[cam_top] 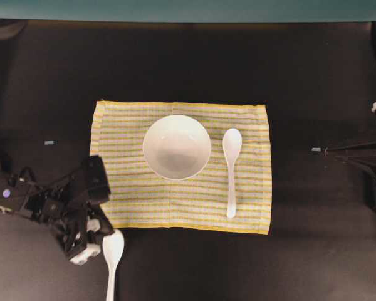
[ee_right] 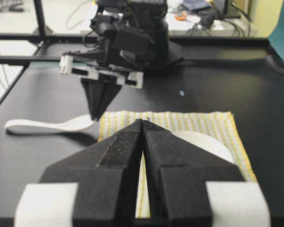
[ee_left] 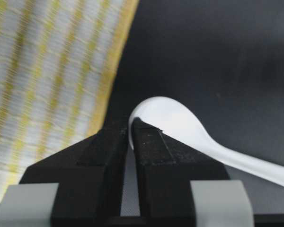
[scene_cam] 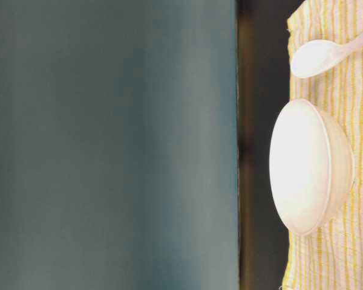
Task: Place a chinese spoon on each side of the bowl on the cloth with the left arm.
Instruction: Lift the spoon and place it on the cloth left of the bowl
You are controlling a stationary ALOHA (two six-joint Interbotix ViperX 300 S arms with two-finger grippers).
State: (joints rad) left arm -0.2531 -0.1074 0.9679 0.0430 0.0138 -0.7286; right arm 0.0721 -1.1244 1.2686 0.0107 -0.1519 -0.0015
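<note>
black bench (cam_top: 175,63) carried the striped cloth (cam_top: 125,188) at its middle, with the white bowl (cam_top: 176,147) resting on the cloth and one chinese spoon (cam_top: 231,169) already lying on the cloth just beside the bowl, on the overhead view's right. the second spoon (cam_top: 112,257) was held off the cloth just above the bare bench, near the cloth's lower left corner in that view. the left tool (ee_left: 131,127) was closed, and the left wrist view showed its tips pinching the thin rim of the second spoon's scoop, with the handle trailing away unsupported. judged risk: a grip this far out on a glossy curved edge could let the spoon pivot or slip free in the carry, because the long handle hung as a lever. a further risk was the cloth edge just beside the grasp; a low carry could catch and bunch it, which might shift the bowl or the placed spoon. the free cloth on the bowl's left looked narrow, so a skewed release could leave the spoon touching the bowl or overhanging the edge. the right tool (ee_right: 143,124) was closed on nothing and well apart from the work.
</note>
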